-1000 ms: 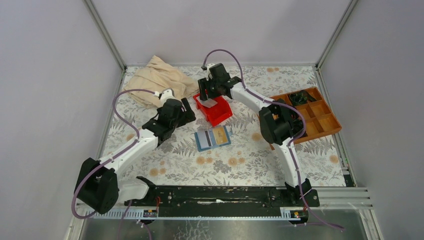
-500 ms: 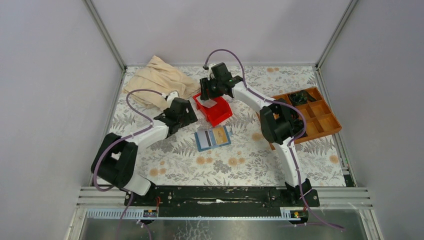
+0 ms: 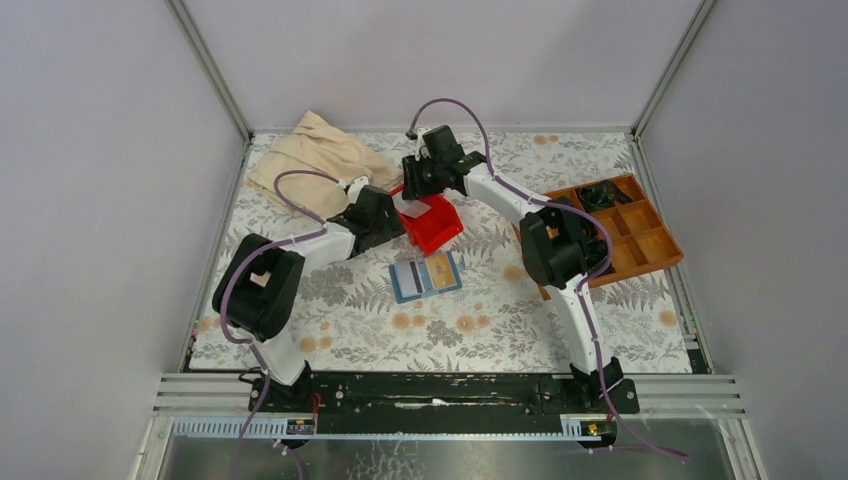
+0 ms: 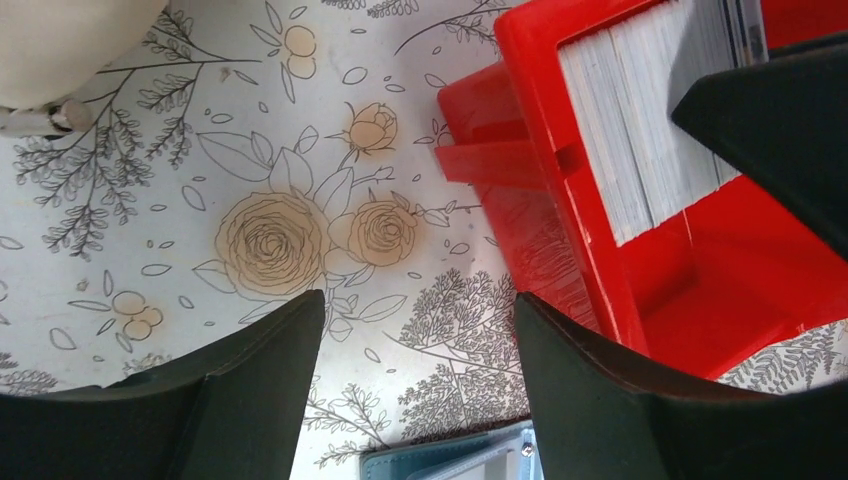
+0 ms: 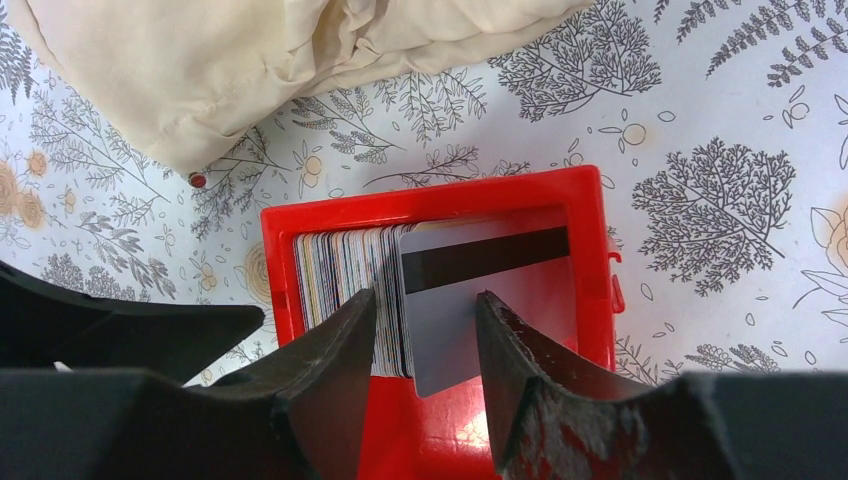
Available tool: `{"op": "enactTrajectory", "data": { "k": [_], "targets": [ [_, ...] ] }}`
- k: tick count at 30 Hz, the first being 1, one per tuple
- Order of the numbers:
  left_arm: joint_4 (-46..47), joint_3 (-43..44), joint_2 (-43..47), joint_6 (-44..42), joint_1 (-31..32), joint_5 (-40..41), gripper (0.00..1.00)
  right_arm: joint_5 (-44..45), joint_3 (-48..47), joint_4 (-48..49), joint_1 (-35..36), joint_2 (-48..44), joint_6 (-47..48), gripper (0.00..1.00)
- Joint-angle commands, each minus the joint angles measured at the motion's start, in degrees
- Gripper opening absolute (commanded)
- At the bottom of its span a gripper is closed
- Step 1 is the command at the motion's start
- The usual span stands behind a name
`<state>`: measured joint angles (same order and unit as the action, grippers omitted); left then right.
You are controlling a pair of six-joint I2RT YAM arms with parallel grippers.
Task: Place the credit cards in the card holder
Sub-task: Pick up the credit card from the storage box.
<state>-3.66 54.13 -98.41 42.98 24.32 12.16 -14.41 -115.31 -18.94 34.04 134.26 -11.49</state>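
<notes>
Pinching only the grey credit card [image 5: 490,258] off the stack [image 5: 340,275] in the red bin [image 5: 278,262] is the trick — right gripper [image 5: 425,300] straddles it, jaws apart, not gripping yet, so center first. Left gripper [image 4: 415,310] hangs wide, empty, beside the bin; card holder [image 3: 426,276] lies open just nearside of it.

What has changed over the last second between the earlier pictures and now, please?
The left gripper swung right, up to the left side of the red bin, its arm folding in and its jaws open. The right gripper stayed over the bin, its jaws closing in around a leaning grey card that is not lifted yet. The card holder, cloth and wooden tray stayed put.
</notes>
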Motion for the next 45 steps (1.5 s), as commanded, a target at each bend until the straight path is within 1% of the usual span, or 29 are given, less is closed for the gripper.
{"op": "enactTrajectory", "data": {
  "k": [1, 11, 22, 29, 33, 38, 42, 44, 45],
  "targets": [
    [1.9, 2.4, -1.7, 1.2, -0.6, -0.5, 0.76, -2.1, 0.2, -0.6, 0.3, -2.6, -0.8, 0.47],
    [0.6, 5.8, -4.0, 1.9, -1.1, 0.0, 0.76, -2.2, -0.2, -1.2, 0.8, -4.6, -0.8, 0.41],
    [-1.1, 9.2, -6.0, 1.5, -2.0, -0.2, 0.76, -1.8, -0.7, -1.7, 1.1, -6.1, -0.7, 0.38],
    [-1.9, 11.8, -7.5, 1.0, -2.8, -0.3, 0.77, -0.6, -1.3, -2.4, 1.2, -6.5, -0.3, 0.31],
    [-2.3, 13.6, -8.4, 0.5, -3.4, -0.2, 0.77, 1.3, -1.5, -2.9, 1.2, -6.9, 0.1, 0.29],
    [-2.8, 16.2, -9.8, 0.0, -4.1, -0.6, 0.77, 7.6, -1.5, -4.1, 1.4, -7.7, 1.7, 0.17],
    [-2.9, 16.8, -9.8, -0.2, -4.2, -0.6, 0.77, 14.6, 0.1, -3.8, 1.5, -9.2, 2.6, 0.03],
    [-2.9, 16.7, -9.6, -0.2, -4.1, -0.6, 0.77, 17.0, 0.9, -3.4, 1.6, -9.8, 3.0, 0.0],
    [-2.9, 16.5, -9.2, -0.1, -4.2, -0.6, 0.77, 17.9, 1.3, -3.2, 1.6, -10.2, 3.2, 0.0]
  ]
}}
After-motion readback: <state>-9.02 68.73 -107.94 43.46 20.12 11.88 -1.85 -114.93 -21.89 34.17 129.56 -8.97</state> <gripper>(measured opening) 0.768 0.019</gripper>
